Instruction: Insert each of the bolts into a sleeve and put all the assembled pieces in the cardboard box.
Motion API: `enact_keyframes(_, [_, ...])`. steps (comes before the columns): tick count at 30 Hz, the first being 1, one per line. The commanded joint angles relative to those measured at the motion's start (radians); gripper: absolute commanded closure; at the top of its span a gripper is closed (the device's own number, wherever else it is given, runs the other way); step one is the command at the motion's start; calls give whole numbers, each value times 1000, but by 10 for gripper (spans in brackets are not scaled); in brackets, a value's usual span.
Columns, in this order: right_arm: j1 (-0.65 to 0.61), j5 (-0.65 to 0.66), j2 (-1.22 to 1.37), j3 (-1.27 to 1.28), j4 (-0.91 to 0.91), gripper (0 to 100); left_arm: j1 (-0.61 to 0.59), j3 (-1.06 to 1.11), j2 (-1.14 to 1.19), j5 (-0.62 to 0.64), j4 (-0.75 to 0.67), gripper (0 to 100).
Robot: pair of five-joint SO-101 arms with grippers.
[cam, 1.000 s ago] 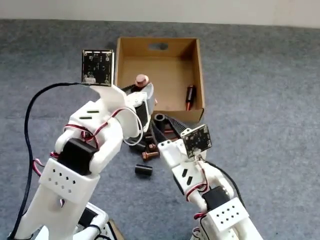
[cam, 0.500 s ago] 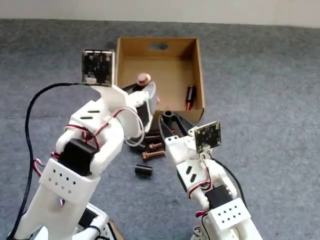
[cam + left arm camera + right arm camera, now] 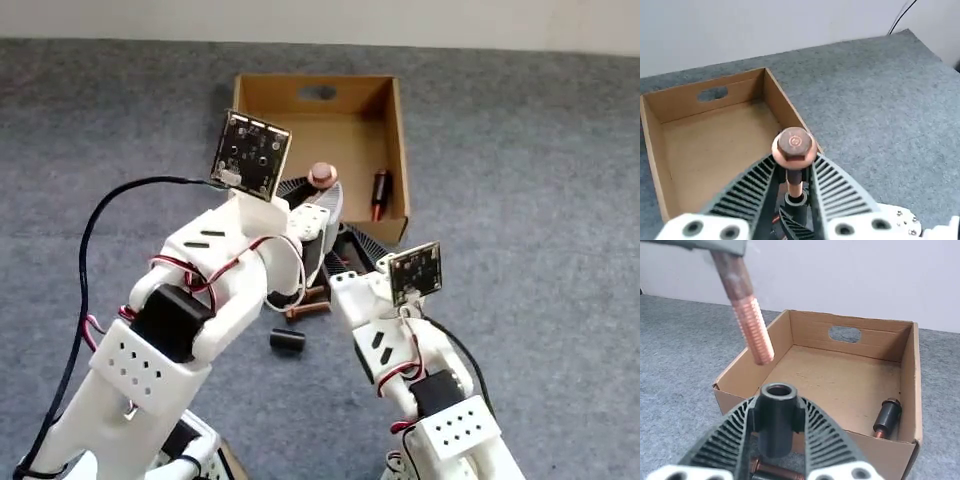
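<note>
My left gripper [image 3: 794, 172] is shut on a copper bolt [image 3: 793, 145], head up and threaded end pointing down. In the high view this bolt [image 3: 321, 176] hangs by the front wall of the cardboard box [image 3: 262, 110]. My right gripper [image 3: 776, 409] is shut on a black sleeve [image 3: 776, 417], held upright with its bore facing up. The bolt's threaded end [image 3: 754, 332] hangs just above the sleeve and a little to one side, not touching it. One assembled piece [image 3: 381, 194] lies inside the box at its right wall.
Loose copper bolts [image 3: 308, 301] lie on the grey carpet between the two arms, and a loose black sleeve [image 3: 287, 340] lies nearer the front. The box floor [image 3: 840, 385] is bare apart from the assembled piece [image 3: 887, 416].
The left arm swung right with the bolt, bringing it over the sleeve. The right gripper shifted the sleeve slightly, then held still.
</note>
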Motion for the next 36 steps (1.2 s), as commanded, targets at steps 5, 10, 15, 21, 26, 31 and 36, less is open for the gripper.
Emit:
enact_keyframes(5, [16, -11, -19, -47, -30, 993, 10, 2, -16, -12, -29, 992])
enact_keyframes(10, [16, -11, -19, -47, -30, 993, 10, 53, -16, -12, -106, 992])
enact_keyframes(15, [16, -11, -19, -47, -30, 993, 10, 56, -16, -14, -115, 992])
enact_keyframes(21, [16, -11, -19, -48, -30, 993, 10, 53, -16, -15, -115, 992])
enact_keyframes(26, [16, -11, -19, -48, -30, 993, 10, 33, -10, -15, -114, 993])
enact_keyframes(31, [16, -11, -19, -47, -30, 993, 12, -51, 81, -17, -61, 993])
enact_keyframes(36, [16, -11, -19, -47, -30, 993, 47, -120, 127, -17, 37, 993])
